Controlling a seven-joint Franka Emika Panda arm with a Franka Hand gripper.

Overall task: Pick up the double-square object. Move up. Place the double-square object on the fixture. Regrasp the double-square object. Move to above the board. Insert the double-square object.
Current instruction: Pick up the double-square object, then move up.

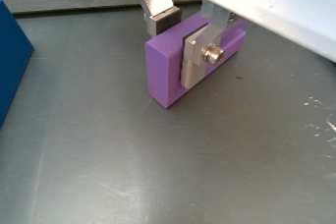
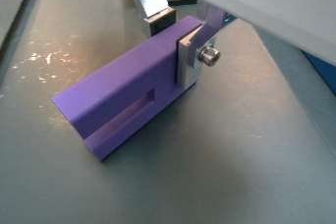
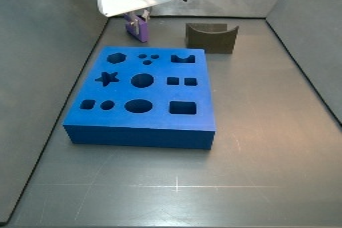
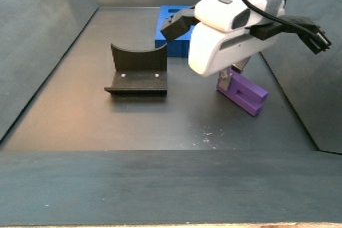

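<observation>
The double-square object (image 1: 164,76) is a light-purple flat block standing on edge on the grey floor; it also shows in the other wrist view (image 2: 118,100) and in both side views (image 3: 134,29) (image 4: 249,96). My gripper (image 1: 180,47) is low over it with one finger on each side of it. The near silver finger (image 1: 199,56) lies against the block's face. The far finger's dark pad (image 1: 163,17) lies against the block's far face. The dark fixture (image 3: 211,36) (image 4: 136,72) stands apart from the block, with nothing in its notch.
The blue board (image 3: 140,97) with its shaped holes lies beside the block, and one of its corners shows in a wrist view (image 1: 11,61). Grey walls enclose the floor (image 4: 80,112).
</observation>
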